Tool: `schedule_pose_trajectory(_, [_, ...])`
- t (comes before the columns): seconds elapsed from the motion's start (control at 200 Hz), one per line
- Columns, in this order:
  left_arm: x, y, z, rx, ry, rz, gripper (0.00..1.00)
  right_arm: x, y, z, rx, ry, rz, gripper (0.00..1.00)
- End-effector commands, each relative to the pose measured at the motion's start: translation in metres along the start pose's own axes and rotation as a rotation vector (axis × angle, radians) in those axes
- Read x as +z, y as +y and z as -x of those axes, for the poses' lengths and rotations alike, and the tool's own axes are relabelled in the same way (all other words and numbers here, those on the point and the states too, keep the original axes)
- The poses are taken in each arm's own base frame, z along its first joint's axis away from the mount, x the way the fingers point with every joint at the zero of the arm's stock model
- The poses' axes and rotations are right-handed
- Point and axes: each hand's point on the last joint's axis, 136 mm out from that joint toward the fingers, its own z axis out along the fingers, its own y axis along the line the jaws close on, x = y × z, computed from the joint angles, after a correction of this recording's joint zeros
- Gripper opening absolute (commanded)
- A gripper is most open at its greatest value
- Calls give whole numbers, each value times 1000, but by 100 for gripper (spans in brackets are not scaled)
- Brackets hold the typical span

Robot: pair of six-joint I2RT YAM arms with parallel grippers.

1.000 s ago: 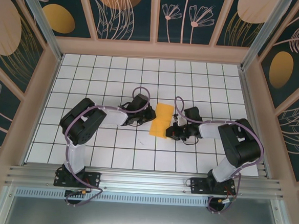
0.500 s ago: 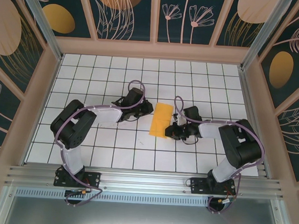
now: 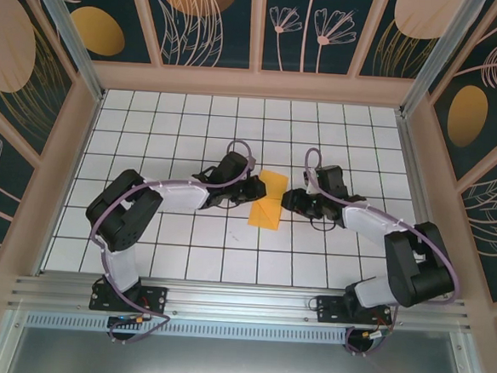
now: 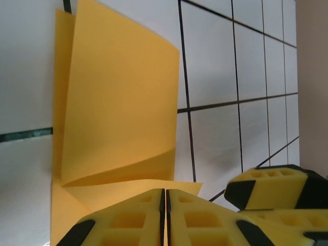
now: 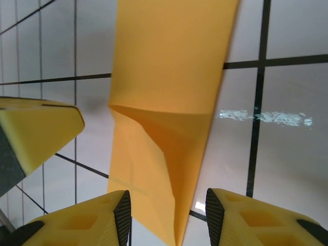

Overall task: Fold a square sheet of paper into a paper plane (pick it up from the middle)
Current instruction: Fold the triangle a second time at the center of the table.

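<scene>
The orange-yellow sheet of paper (image 3: 269,201) lies partly folded at the middle of the tiled floor, one flap standing up off it (image 4: 120,102). My left gripper (image 3: 252,189) sits at its left edge, the yellow pads pressed shut (image 4: 165,197) right over the paper's near border; I cannot tell whether paper is pinched between them. My right gripper (image 3: 289,200) is at the paper's right edge, jaws open (image 5: 166,212), straddling the narrow end of the folded sheet (image 5: 169,92) without touching it. Each wrist view catches a finger of the other gripper (image 4: 266,187) (image 5: 36,130).
The floor is white tiles (image 3: 236,126) with dark grid lines. Wooden walls (image 3: 256,83) close the back and both sides. An aluminium rail (image 3: 240,304) with the two arm bases runs along the near edge.
The right gripper has opened and let go of the paper, and its arm has swung farther back. The left gripper shifted slightly right, against the paper's edge.
</scene>
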Motion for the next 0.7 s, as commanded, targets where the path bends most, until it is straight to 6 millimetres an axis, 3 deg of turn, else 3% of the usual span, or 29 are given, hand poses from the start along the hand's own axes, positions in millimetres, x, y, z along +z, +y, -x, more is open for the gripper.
schedule_pose_trajectory(0.0, [10,-6,-8,20,38,-18,13,8,-3,4,-5,16,-12,46])
schedule_pose_trajectory(0.365, [24,20,-21,-14,65,54,10,22,-5,14,-10,25,-13,47])
schedule_pose_trajectory(0.691, [32,37,-31,-30,99,92,10,29,-13,56,-2,-33,-44,48])
